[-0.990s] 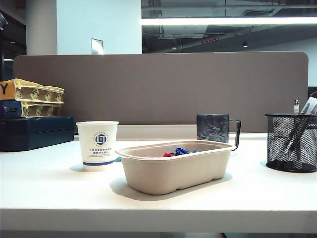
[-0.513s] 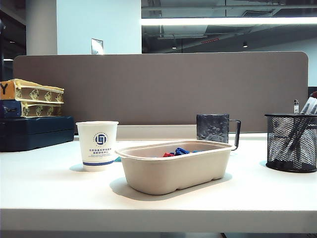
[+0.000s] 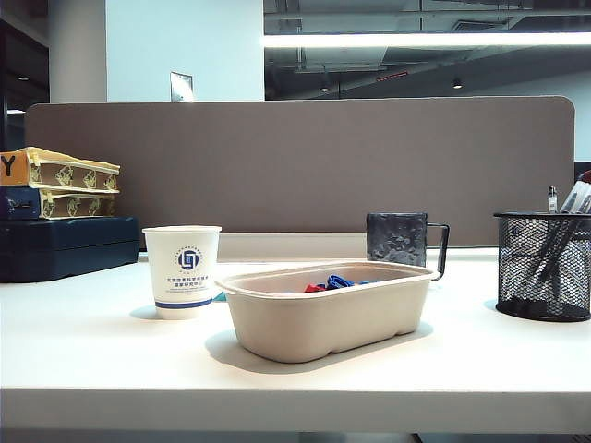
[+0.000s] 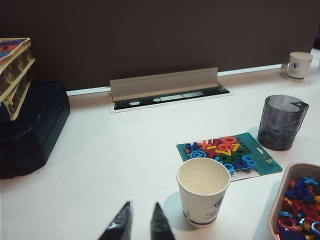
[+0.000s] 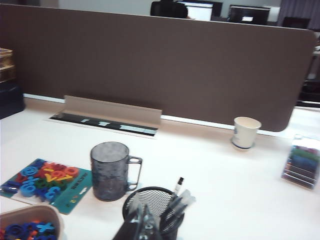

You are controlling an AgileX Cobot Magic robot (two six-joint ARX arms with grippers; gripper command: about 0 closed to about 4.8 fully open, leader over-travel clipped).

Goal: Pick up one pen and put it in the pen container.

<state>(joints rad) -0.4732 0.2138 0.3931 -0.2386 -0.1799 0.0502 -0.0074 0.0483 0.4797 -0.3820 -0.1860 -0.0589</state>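
The pen container point(image 3: 543, 266), a black mesh cup, stands at the table's right end, and pens point(image 3: 565, 226) lean inside it. In the right wrist view the pen container point(image 5: 156, 199) lies just below my right gripper point(image 5: 146, 221). Its fingers are pressed together with nothing between them. The pens point(image 5: 178, 201) stick out of the cup beside those fingers. My left gripper point(image 4: 142, 221) hangs above bare table beside the white paper cup point(image 4: 202, 196). Its two tips stand a little apart and hold nothing. Neither gripper shows in the exterior view.
A beige tray point(image 3: 328, 314) with blue and red pieces sits mid-table. The paper cup point(image 3: 182, 272) is left of it and a grey mug point(image 3: 402, 240) behind it. A teal number board point(image 4: 227, 156) lies flat. Dark cases point(image 3: 65, 245) are stacked at the left.
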